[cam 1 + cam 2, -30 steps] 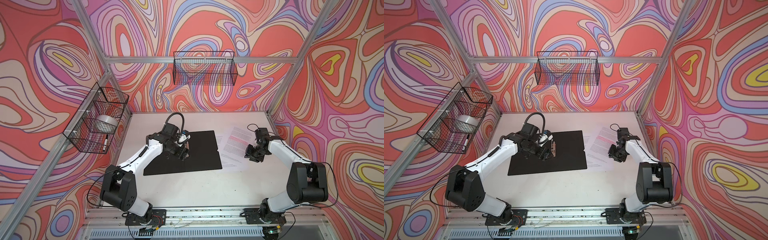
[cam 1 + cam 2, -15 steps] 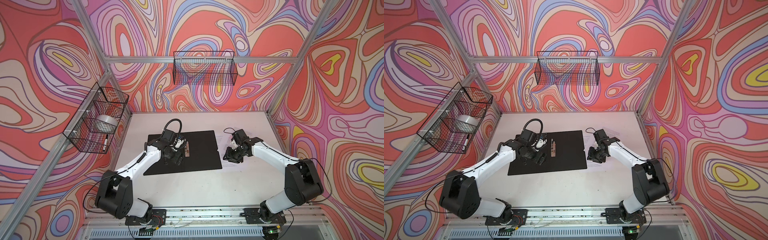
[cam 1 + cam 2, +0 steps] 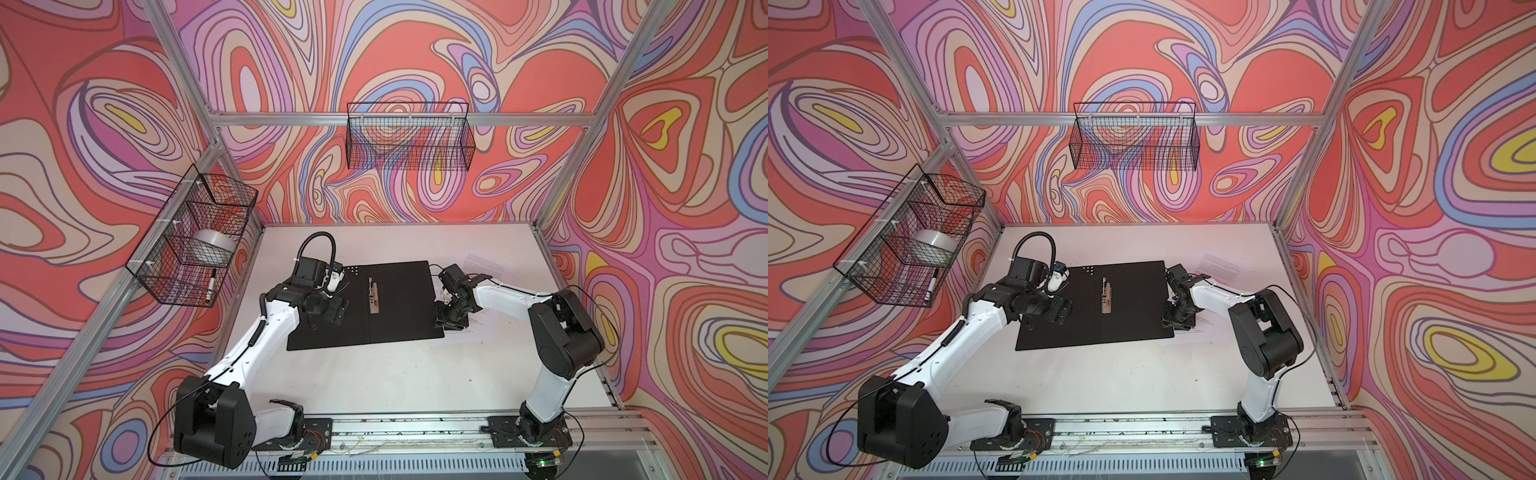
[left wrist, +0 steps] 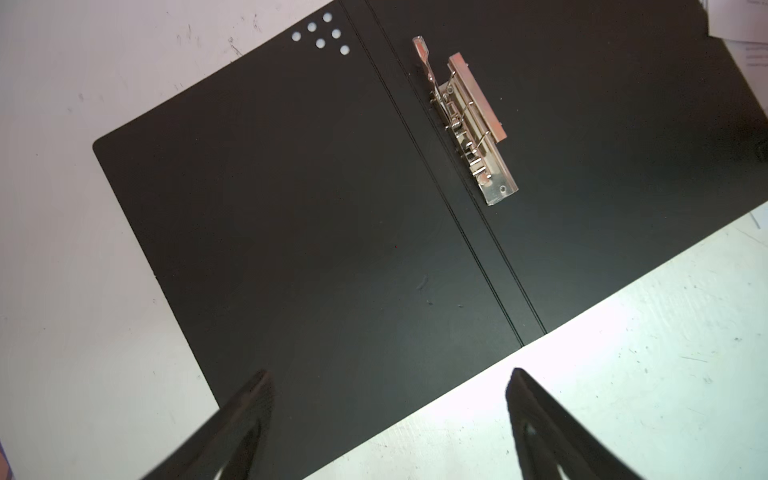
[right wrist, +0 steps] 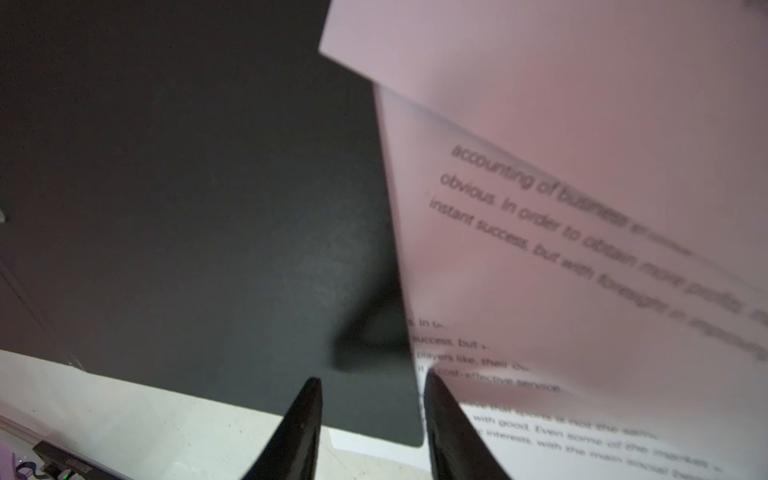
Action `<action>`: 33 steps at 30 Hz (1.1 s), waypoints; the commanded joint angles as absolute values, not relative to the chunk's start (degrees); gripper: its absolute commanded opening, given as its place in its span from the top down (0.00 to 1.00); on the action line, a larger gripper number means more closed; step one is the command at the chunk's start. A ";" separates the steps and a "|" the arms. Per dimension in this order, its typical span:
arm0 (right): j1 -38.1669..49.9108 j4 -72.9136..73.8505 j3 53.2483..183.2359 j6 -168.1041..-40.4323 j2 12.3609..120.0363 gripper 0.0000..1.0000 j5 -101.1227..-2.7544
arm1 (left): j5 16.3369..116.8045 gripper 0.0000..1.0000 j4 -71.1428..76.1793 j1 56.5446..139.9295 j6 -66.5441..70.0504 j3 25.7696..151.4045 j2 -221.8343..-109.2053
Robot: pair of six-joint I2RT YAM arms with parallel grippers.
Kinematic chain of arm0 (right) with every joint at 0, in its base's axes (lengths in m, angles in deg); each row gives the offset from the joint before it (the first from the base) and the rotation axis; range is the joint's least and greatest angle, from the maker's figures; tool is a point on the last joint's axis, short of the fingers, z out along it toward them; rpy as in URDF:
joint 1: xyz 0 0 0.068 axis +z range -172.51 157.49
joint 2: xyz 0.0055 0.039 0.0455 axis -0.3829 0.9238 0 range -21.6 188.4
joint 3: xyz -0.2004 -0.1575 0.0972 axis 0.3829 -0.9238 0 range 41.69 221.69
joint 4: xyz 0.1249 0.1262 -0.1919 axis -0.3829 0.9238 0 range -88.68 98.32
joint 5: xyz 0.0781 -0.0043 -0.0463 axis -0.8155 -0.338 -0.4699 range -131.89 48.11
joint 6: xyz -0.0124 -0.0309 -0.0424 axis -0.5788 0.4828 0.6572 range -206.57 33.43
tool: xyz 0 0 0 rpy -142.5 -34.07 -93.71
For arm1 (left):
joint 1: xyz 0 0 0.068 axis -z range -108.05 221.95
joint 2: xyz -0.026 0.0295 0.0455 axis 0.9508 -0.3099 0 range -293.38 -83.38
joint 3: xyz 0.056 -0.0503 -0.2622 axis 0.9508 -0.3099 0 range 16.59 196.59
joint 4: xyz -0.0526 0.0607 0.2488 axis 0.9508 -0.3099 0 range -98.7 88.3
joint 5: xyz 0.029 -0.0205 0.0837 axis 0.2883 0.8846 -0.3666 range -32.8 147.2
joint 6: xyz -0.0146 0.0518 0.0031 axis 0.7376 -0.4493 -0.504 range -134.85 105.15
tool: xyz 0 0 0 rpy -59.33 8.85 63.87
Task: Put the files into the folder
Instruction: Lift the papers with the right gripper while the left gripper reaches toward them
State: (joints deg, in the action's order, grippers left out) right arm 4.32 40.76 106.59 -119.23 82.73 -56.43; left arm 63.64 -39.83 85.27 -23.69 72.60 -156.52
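Files [image 5: 582, 216] lie along the right edge of the open folder [image 3: 407, 299], long axis front-to-back, toward the right edge of the counter [image 3: 374, 386]. Right gripper [image 5: 372, 388] is nearer, at the folder's near-right corner. Its jaws are part-open and seemingly empty, with the sheets just rightward. Left gripper [image 4: 386, 399] hovers over the folder's left half, jaws wide, empty.

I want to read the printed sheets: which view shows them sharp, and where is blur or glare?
Right wrist view: the files are blurred, few words legible. Left wrist view: the folder and clip are sharp, the table glares. In both top views: print too small.
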 commanded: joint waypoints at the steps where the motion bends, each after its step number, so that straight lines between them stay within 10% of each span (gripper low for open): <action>1: 5.59 41.23 108.45 -118.88 85.37 0.57 -55.09 | 64.24 0.12 -41.52 84.87 -24.41 71.74 -155.89; 20: 8.60 43.47 112.25 -118.13 83.54 0.57 -55.08 | 77.90 0.06 -40.84 87.16 -26.06 77.50 -160.66; 33: 0.65 49.39 103.22 -131.35 61.25 0.35 -39.04 | 74.24 0.01 -41.36 108.21 -14.06 116.39 -198.61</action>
State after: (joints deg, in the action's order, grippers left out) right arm 3.77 47.64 107.49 -126.86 64.70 -42.31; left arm 74.26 -38.89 106.75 -17.57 110.74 -191.97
